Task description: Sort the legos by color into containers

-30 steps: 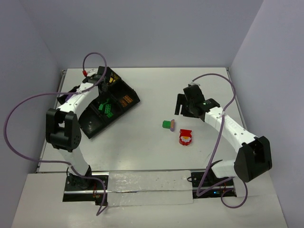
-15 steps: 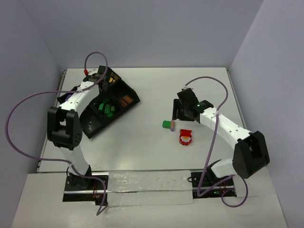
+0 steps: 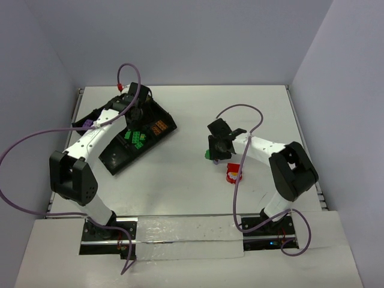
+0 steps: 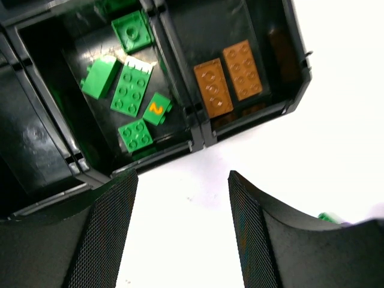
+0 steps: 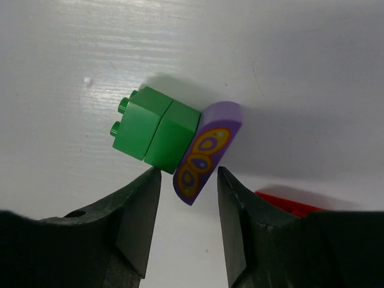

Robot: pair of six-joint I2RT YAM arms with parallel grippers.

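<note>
Table (image 3: 180, 186), white, arm bases at near edge.

Nearest piece: red-and-white brick (image 3: 233, 174), loose on the table, just on the near side of the right arm's wrist. In the right wrist view only a red sliver (image 5: 287, 204) shows past the right finger.

Next out: purple-ended green bar (image 3: 208, 155), lying flat on the open table, well apart from the tray. Right gripper (image 3: 219, 144) is directly over it. Right wrist view: right gripper (image 5: 188, 177) has jaws parted, nothing clamped. The green part (image 5: 156, 129) lies just beyond the left fingertip; the purple end cap (image 5: 207, 153), with its yellow butterfly print, pokes down into the gap between the two fingers. Slim gaps show on both sides of the cap.

Farther, left side: black tray (image 3: 114, 157), set at an angle. Left gripper (image 3: 135, 114) hangs above it. Left wrist view: left gripper (image 4: 181, 180) has jaws apart and empty, bare table between them, just off the tray's wall (image 4: 201, 129). Five green bricks (image 4: 132, 90) sit in one compartment, two orange bricks (image 4: 213, 87) in the neighbouring one.
</note>
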